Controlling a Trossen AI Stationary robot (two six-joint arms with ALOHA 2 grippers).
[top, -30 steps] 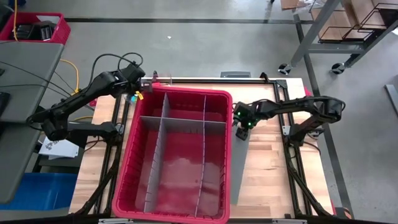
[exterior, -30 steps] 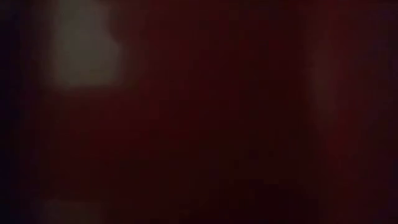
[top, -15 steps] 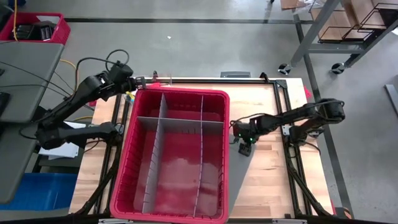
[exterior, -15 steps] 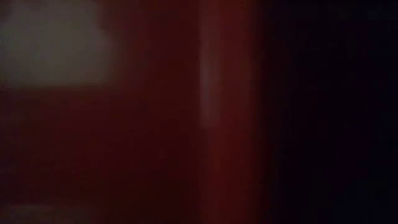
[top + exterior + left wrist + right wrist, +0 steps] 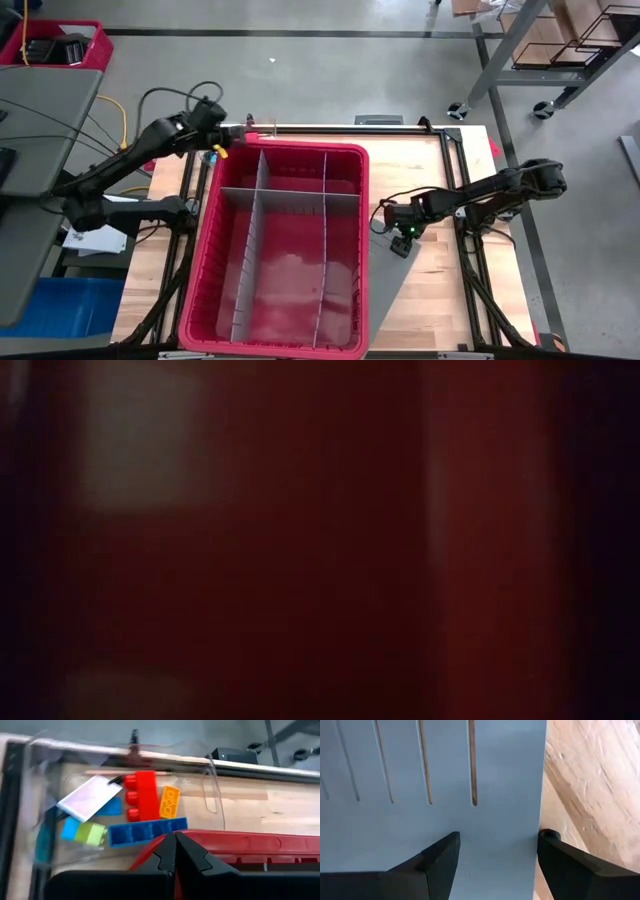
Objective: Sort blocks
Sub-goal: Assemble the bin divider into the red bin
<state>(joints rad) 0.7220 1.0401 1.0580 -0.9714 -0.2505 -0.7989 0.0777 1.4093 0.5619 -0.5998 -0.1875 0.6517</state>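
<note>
Right gripper (image 5: 495, 865) spread wide over grey divider sheet (image 5: 445, 770) — holding nothing.

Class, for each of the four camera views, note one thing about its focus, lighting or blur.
High view: evenly lit, sharp across the large red plastic bin. Low view: a dark red blur, nothing recognisable. Left wrist view: motion-smeared, with glare on clear plastic over the small toy bricks. Right wrist view: sharp on the flat grey slotted sheet.

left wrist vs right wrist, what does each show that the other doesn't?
Left wrist only: the shut left gripper over the red bin's rim, with blocks beyond it: a red block, an orange block, a long blue block.
Right wrist only: the open right gripper above a grey slotted sheet.
Both: the wooden table.
</note>
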